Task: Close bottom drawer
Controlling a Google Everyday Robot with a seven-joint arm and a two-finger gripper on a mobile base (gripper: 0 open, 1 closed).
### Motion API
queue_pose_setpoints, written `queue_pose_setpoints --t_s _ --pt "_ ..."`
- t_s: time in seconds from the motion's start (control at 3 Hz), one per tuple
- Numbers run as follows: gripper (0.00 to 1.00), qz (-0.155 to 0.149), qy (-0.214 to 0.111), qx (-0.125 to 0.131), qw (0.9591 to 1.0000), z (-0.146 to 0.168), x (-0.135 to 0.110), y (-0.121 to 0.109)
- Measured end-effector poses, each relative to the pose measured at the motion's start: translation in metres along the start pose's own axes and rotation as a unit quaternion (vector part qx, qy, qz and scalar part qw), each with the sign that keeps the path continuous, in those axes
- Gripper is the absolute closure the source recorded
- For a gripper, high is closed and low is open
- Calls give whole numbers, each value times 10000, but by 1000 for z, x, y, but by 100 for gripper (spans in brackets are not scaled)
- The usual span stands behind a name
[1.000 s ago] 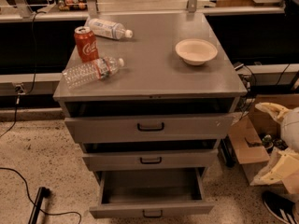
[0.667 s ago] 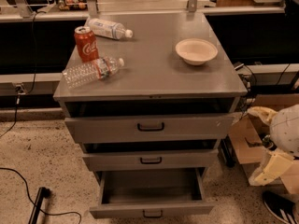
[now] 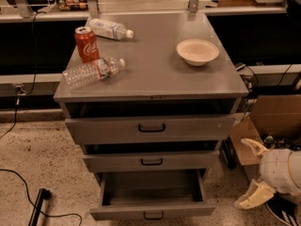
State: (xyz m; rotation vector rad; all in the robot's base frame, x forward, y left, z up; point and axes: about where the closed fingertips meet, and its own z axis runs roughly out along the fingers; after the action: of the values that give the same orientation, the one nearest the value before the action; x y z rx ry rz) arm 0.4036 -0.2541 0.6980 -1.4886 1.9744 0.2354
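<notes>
The bottom drawer (image 3: 153, 210) of the grey metal cabinet is pulled far out, its empty inside showing, with a small black bar handle (image 3: 154, 215) on its front at the lower frame edge. The middle drawer (image 3: 151, 161) and the top drawer (image 3: 150, 127) above it stand slightly out. My gripper (image 3: 254, 171) is low at the right, to the right of the bottom drawer and apart from it, with its two cream fingers (image 3: 254, 146) spread open and nothing between them.
On the cabinet top (image 3: 155, 74) stand a red cola can (image 3: 87, 44), two lying plastic bottles (image 3: 93, 71) (image 3: 110, 29) and a cream bowl (image 3: 197, 51). A cardboard box (image 3: 268, 121) stands right of the cabinet. A black cable (image 3: 28, 192) and rod (image 3: 37, 206) lie on the floor at left.
My gripper has moved down, closer to the cabinet's right side. The drawers have not moved.
</notes>
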Motion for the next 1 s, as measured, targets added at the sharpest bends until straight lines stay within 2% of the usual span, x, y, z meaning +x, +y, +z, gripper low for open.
queue_pose_setpoints --t_s 0.33,0.67,1.0 --pt "0 -116 -665 430 9968 6 18 -4" --pt "0 -501 -549 374 9965 8 32 4" --pt "0 -880 -750 155 9932 66 32 29"
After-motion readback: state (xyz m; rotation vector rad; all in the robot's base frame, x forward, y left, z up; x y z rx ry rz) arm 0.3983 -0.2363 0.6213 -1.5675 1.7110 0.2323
